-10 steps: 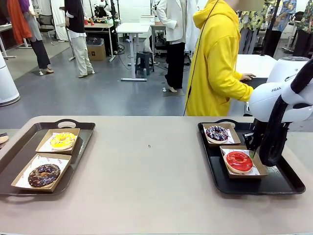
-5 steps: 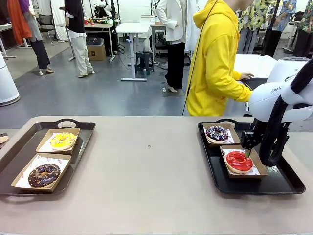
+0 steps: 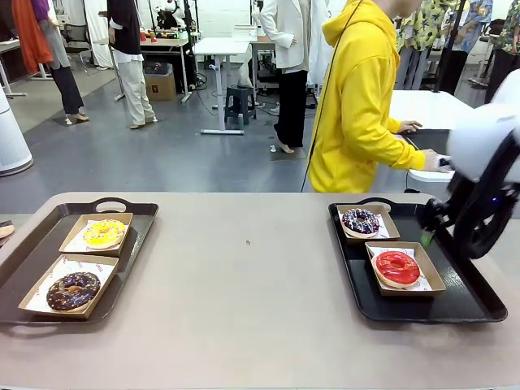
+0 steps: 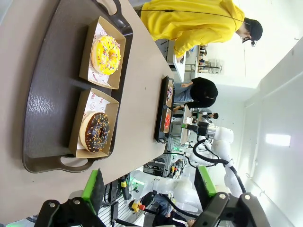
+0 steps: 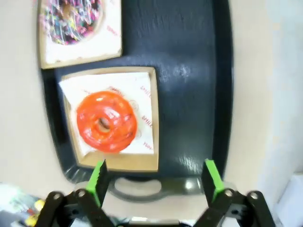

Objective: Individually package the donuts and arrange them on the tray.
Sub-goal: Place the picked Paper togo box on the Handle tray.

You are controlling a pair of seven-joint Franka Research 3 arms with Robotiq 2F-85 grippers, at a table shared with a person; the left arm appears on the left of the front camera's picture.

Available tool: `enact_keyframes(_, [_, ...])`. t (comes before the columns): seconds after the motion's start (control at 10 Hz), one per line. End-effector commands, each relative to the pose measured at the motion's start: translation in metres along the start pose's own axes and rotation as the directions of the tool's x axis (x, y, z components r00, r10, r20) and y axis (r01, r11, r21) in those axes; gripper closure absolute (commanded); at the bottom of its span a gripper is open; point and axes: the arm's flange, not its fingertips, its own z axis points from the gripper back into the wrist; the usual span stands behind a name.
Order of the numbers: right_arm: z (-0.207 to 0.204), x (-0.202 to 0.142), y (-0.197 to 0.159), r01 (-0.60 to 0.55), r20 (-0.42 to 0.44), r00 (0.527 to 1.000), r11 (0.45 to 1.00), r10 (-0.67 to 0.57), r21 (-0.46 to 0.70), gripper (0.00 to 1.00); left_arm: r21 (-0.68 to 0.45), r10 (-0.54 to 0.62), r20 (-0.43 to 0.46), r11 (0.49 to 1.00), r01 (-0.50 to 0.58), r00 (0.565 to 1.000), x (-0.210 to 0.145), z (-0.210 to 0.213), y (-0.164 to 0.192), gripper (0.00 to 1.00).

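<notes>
Front view: four boxed donuts are seen on two black trays on the surface. The yellow donut (image 3: 104,233) and chocolate donut (image 3: 73,291) are set on the left tray (image 3: 24,244); the purple donut (image 3: 360,220) and red donut (image 3: 397,267) on the right tray (image 3: 463,302). The right gripper (image 5: 155,177) is held wide open and empty above the right tray. The left gripper (image 4: 149,183) is likewise spread, nothing held.

White rounded right arm (image 3: 486,138), black cable loop, black hand (image 3: 426,226), green pads
</notes>
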Motion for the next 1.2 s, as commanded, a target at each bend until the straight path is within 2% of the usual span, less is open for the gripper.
enact_keyframes(0.0, [0.038, -0.012, -0.051, -0.042, 0.055, 0.998, 0.958, 0.028, 0.284, 0.0, -0.016, -0.008, 0.008, 1.0, 0.008, 1.0, -0.001, 0.002, -0.001, 0.0])
enact_keyframes(0.1, [0.051, -0.016, -0.077, -0.047, 0.034, 0.999, 0.896, 0.036, 0.443, 0.0, -0.016, -0.008, 0.008, 1.0, 0.008, 1.0, -0.001, 0.002, -0.001, 0.0])
enact_keyframes(0.3, [0.061, -0.022, -0.129, -0.076, 0.04, 0.997, 0.778, 0.066, 0.624, 0.0, -0.016, -0.008, 0.008, 1.0, 0.008, 1.0, -0.001, 0.002, -0.001, 0.0])
enact_keyframes(0.4, [0.06, -0.025, -0.151, -0.126, 0.077, 0.992, 0.734, 0.101, 0.667, 0.0, -0.016, -0.008, 0.008, 1.0, 0.008, 1.0, -0.001, 0.002, -0.001, 0.0])
enact_keyframes(0.5, [0.056, -0.027, -0.173, -0.144, 0.079, 0.989, 0.674, 0.126, 0.724, 0.0, -0.016, -0.008, 0.008, 1.0, 0.008, 1.0, -0.001, 0.002, -0.001, 0.0])
enact_keyframes(0.9, [0.035, -0.047, -0.238, -0.186, 0.115, 0.981, 0.569, 0.158, 0.801, 0.0, -0.016, -0.008, 0.008, 1.0, 0.008, 1.0, -0.001, 0.002, -0.001, 0.0])
enact_keyframes(1.0, [0.029, -0.05, -0.247, -0.18, 0.135, 0.983, 0.537, 0.124, 0.824, 0.0, -0.016, -0.008, 0.008, 1.0, 0.008, 1.0, -0.001, 0.002, -0.001, 0.0])
enact_keyframes(1.1, [0.021, -0.05, -0.253, -0.131, 0.135, 0.99, 0.502, 0.029, 0.855, 0.0, -0.016, -0.008, 0.008, 1.0, 0.008, 1.0, -0.001, 0.002, -0.001, 0.0])
